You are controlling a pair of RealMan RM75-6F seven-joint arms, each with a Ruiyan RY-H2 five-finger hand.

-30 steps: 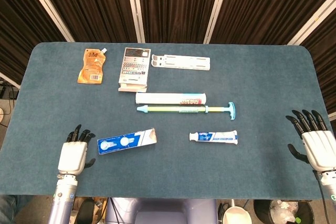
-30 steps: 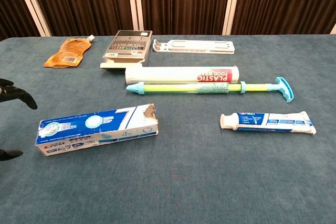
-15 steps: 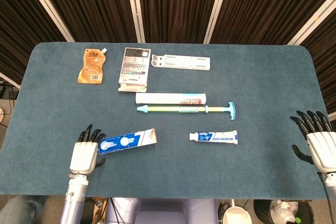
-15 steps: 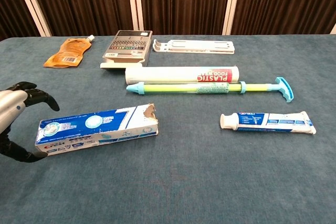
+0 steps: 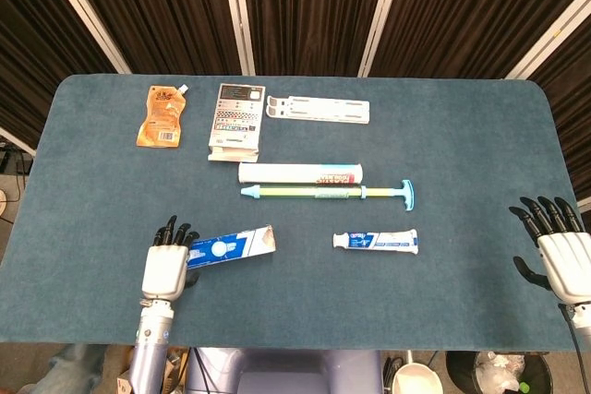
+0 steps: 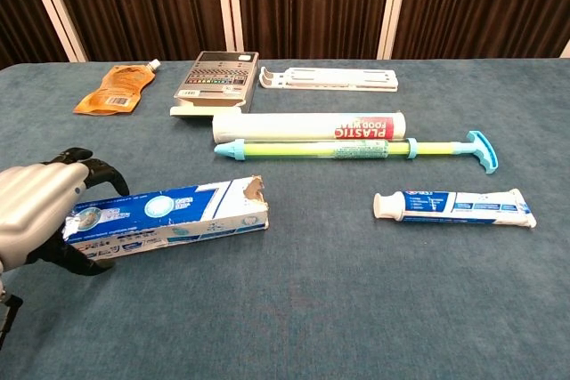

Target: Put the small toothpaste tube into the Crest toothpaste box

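The Crest toothpaste box (image 5: 231, 245) (image 6: 174, 216) lies flat at the front left, its torn open end facing right. My left hand (image 5: 166, 263) (image 6: 37, 213) is at the box's left end; its fingers arch over the far edge and the thumb lies along the near side, with no firm grip visible. The small toothpaste tube (image 5: 376, 241) (image 6: 456, 206) lies on the cloth to the right of the box, cap pointing left. My right hand (image 5: 561, 248) hovers with fingers spread at the table's right edge, far from the tube and holding nothing.
Behind the box and tube lie a cyan and yellow pump (image 5: 328, 193) and a plastic wrap roll (image 5: 299, 173). Further back are a calculator pack (image 5: 235, 121), a white rack (image 5: 319, 109) and an orange pouch (image 5: 163, 117).
My left hand has moved right and forward until it straddles the box's left end. My right hand has drawn back slightly toward the table's right edge. Box and tube have not moved.
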